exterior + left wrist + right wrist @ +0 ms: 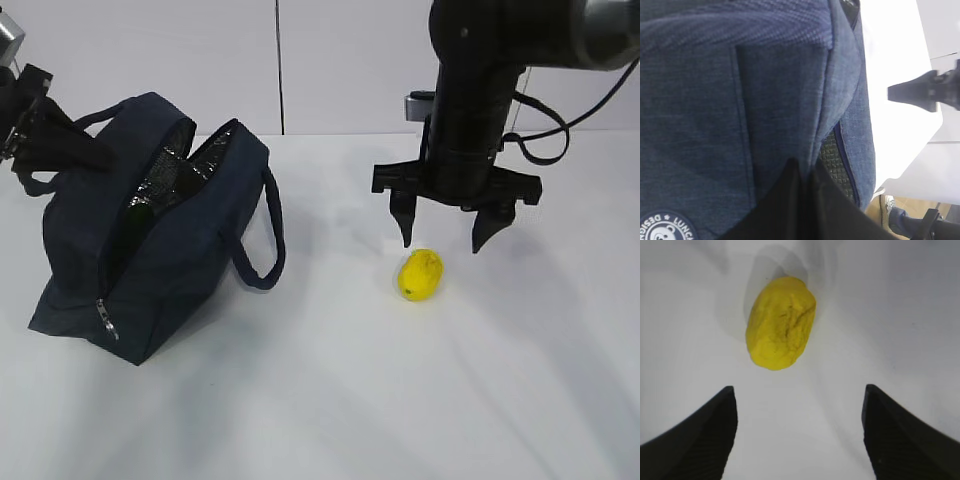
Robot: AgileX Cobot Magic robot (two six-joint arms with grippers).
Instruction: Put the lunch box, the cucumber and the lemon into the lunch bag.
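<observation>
The navy lunch bag (165,240) leans on the left of the white table, its top zipper open and the silvery lining showing. Something dark green, probably the cucumber (148,207), lies inside the opening. The lunch box is hidden. My left gripper (105,157) is shut on the bag's upper edge. In the left wrist view its fingertips (805,167) pinch the bag's blue fabric (715,110). The yellow lemon (420,274) lies on the table right of the bag. My right gripper (448,240) hangs open just above it. In the right wrist view the lemon (781,322) lies ahead of the open gripper (799,387).
The bag's loop handle (262,235) hangs toward the lemon. A white wall rises behind the table (330,400). The left wrist view shows the table's far edge with floor beyond it (910,205).
</observation>
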